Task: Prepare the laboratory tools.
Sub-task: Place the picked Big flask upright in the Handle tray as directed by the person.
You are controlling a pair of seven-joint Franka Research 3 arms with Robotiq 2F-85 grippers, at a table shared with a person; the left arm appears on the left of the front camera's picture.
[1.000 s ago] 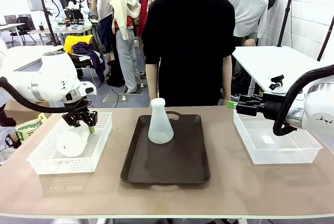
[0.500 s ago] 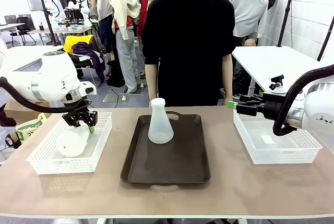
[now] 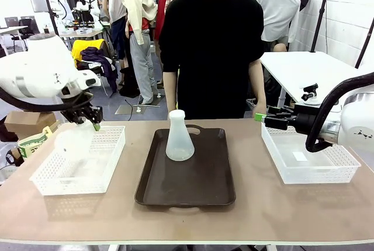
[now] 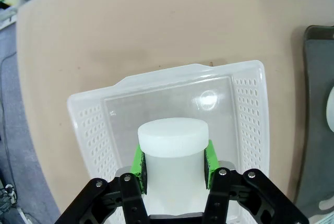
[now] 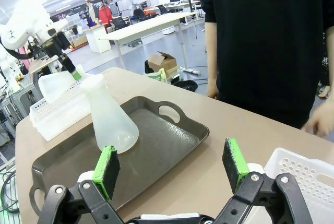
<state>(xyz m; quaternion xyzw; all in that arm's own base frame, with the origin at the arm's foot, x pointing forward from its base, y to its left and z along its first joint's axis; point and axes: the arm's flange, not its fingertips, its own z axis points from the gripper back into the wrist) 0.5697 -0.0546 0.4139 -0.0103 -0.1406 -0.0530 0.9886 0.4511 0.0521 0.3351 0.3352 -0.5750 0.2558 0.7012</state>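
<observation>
Frosted flask in hand: my left gripper [image 4: 175, 167] has its green pads [image 4: 138, 162] clamped on the short neck of a translucent white plastic conical flask [image 3: 72, 140], which hangs tilted in the air above the left white mesh basket [image 3: 111, 156].
Second flask: the other translucent white conical flask [image 3: 179, 136] stands upright on the dark brown plastic tray [image 3: 187, 186] at mid-table, toward its far end.
Right gripper: my right gripper [image 5: 172, 167] hovers over the far tray-side corner of the right white mesh basket [image 3: 274, 145], fingers spread wide, nothing between them.
Progress: I judge one flask placed and one in transit; what I have left is carrying the held flask across to the tray and standing it up.
Open room: the near half of the tray is bare, and so is the beige tabletop [image 3: 245, 222] between basket and tray.
Edges to mind: the basket's inner wall, the tray's raised lip, and the standing flask, which a wide base swinging in could knock.
Person: someone in a black shirt [image 3: 210, 46] stands at the far edge behind the tray, hands off the table.
</observation>
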